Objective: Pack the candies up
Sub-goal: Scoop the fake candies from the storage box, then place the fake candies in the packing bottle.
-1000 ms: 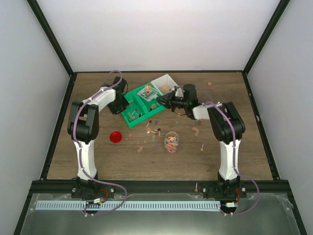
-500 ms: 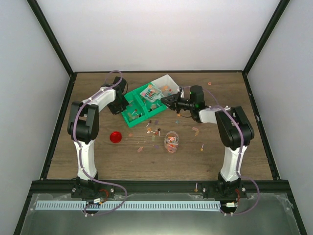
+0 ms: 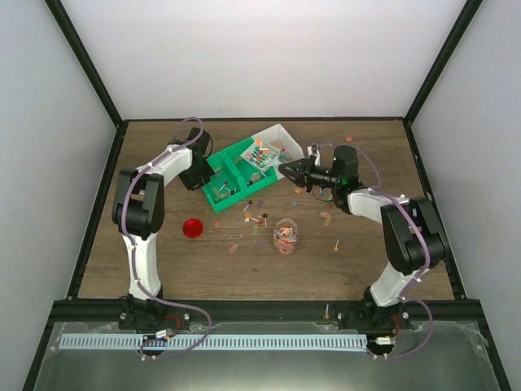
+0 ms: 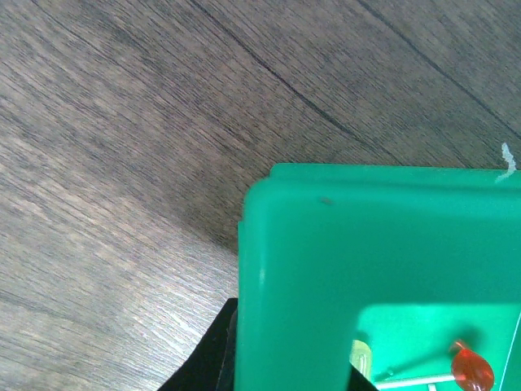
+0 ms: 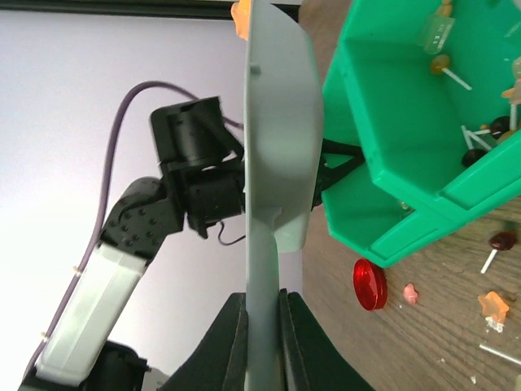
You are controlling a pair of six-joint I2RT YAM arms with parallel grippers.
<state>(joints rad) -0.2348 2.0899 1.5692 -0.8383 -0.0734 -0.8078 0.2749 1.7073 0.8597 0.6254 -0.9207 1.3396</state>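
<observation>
The right gripper was clamped on 1 pale scoop; the left gripper pinched the wall of 1 green tray. There were 1 red lid, 1 jar, and candies too many to count.

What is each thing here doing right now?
jar: upright, open, partly filled
red lid: off, lying on table
scoop: clamped in right gripper
green tray: corner clamped in left gripper
candies: many loose on table

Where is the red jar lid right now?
Top view: the red lid lies on the left half of the table, nearer the arm bases than the green tray, left of the clear jar.
</observation>
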